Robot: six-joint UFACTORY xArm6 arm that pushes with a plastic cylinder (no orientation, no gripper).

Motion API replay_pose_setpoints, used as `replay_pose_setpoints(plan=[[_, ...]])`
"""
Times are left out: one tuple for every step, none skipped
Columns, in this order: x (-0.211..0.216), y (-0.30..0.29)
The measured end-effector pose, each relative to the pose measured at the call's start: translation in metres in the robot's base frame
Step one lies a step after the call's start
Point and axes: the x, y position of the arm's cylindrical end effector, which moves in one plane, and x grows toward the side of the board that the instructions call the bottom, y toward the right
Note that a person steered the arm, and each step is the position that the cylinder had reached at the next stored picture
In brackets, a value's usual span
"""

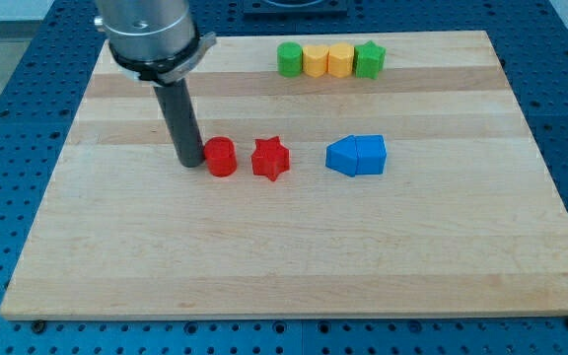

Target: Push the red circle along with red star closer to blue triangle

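The red circle [221, 156] lies on the wooden board left of centre. The red star [271, 159] lies just to its right, with a small gap between them. The blue triangle [341, 156] lies further right, touching a blue block [371, 155] on its right side. My tip [190, 162] rests on the board right against the left side of the red circle, in line with the star and the triangle.
A row of touching blocks sits near the view's top: a green circle [289, 59], two yellow blocks [316, 60] [340, 60] and a green star [369, 60]. The wooden board [284, 247] lies on a blue perforated table.
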Motion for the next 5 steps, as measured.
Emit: replay_pose_setpoints(plan=[[0.001, 0.016], [0.002, 0.029], [0.003, 0.031], [0.003, 0.031], [0.004, 0.042]])
